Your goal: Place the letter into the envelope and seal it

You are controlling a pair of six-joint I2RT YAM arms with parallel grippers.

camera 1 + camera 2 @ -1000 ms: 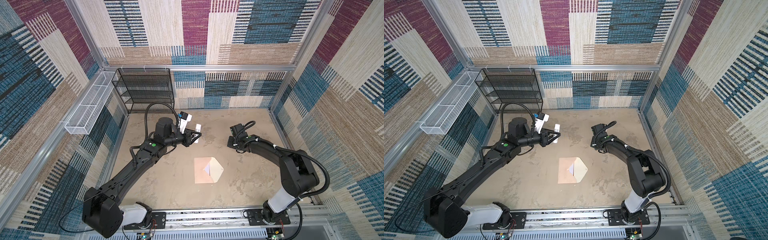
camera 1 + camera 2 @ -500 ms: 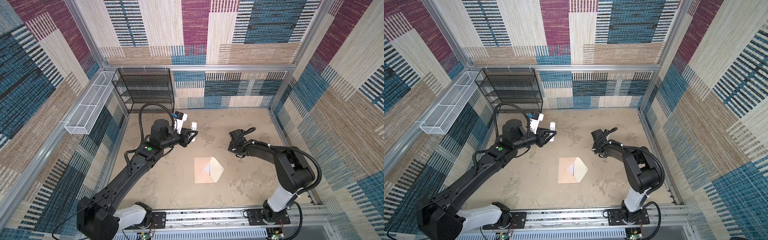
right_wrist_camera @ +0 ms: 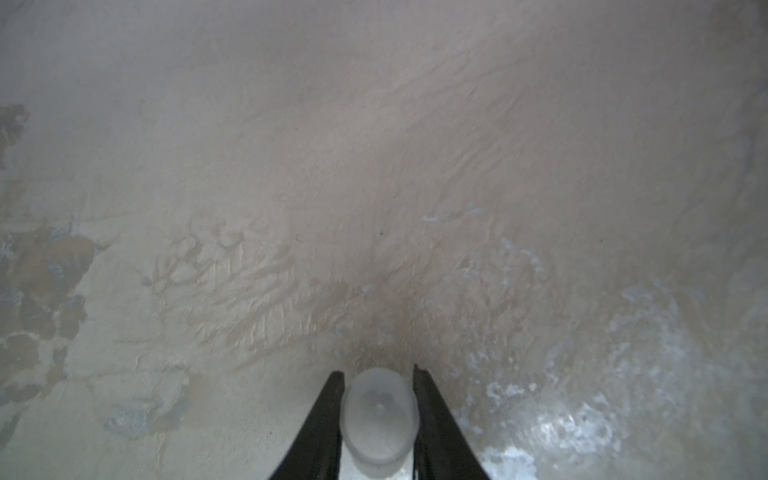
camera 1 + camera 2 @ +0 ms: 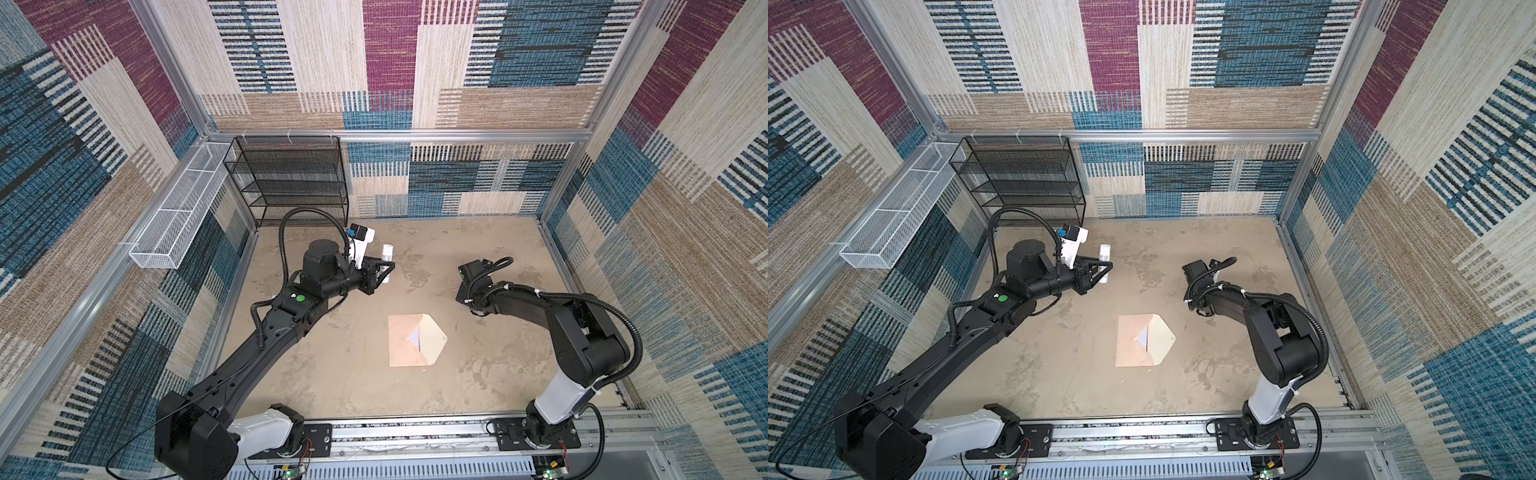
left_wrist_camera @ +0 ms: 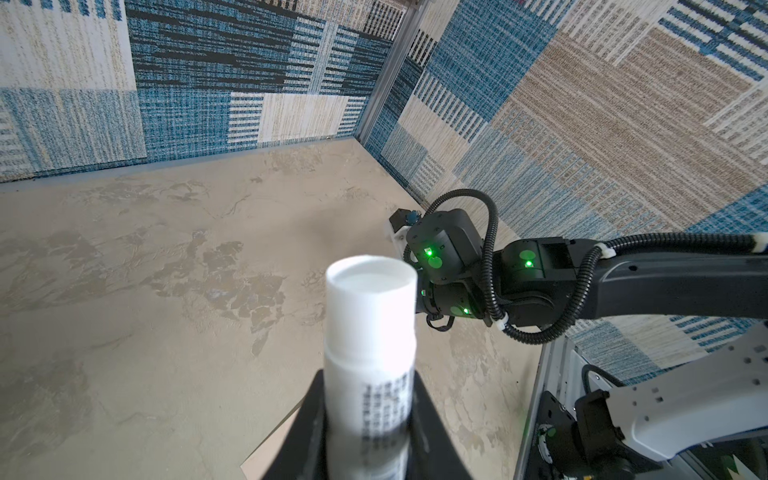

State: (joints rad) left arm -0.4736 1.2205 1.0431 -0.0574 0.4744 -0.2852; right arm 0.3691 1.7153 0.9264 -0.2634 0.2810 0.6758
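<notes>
Left end effector clamped on a white tube, held roughly upright above the far left of the table, barrel pinched low, top end standing free. Right end effector down close to the table on the right, hidden under its own wrist in both top views. Small white cap between its fingers; pinched or merely flanked, not possible to tell.

Envelope flat on the table near the middle, well apart from both end effectors. Body long in the near-far direction, flap open and laid out to the right, tip pointing right, cream lining up. Letter tucked inside, only a small white wedge showing at the mouth. Insertion judged done; sealing left.

Flap lining: nearer and to the right of the tube-holding end effector. Probably calls for a diagonal carry, near and right, then a tilt of the tube to bring its top end down onto the lining. Right end effector closer to the flap tip, so likely better placed to fold the flap leftward afterwards.
</notes>
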